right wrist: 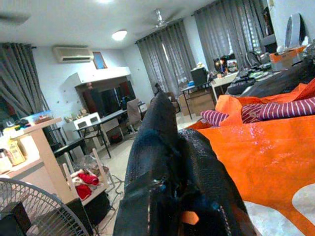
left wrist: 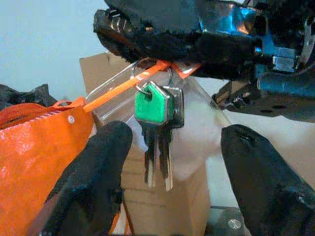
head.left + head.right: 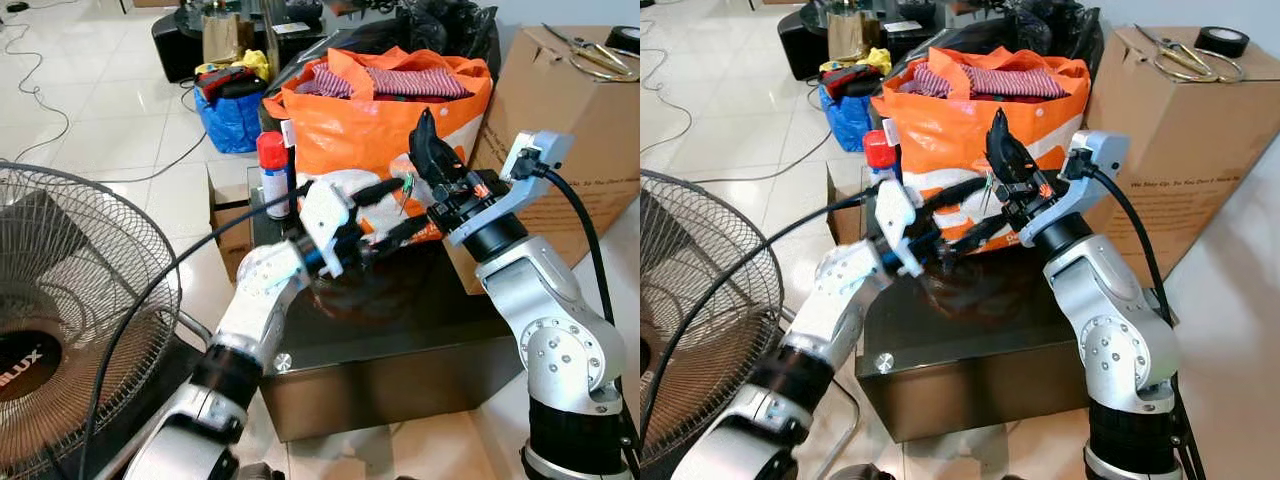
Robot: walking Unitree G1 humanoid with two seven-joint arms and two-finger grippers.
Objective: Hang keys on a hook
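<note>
Two keys [image 2: 158,110], one with a green head, hang on a ring with an orange strap. My right gripper [image 3: 428,148] is shut on the top of that ring and strap, above the dark table and in front of the orange bag; in the right wrist view its fingers [image 1: 162,142] are pressed together. My left gripper [image 3: 395,212] is open just below, one black finger [image 2: 106,167] on each side of the hanging keys and not touching them. In the left eye view the keys [image 3: 408,186] show as a small green spot between the two grippers.
An orange bag [image 3: 350,130] full of clothes stands at the back of the dark glass table [image 3: 400,340]. A red-capped spray can [image 3: 274,175] stands to its left, a cardboard box [image 3: 570,130] to its right, and a floor fan [image 3: 70,300] at near left.
</note>
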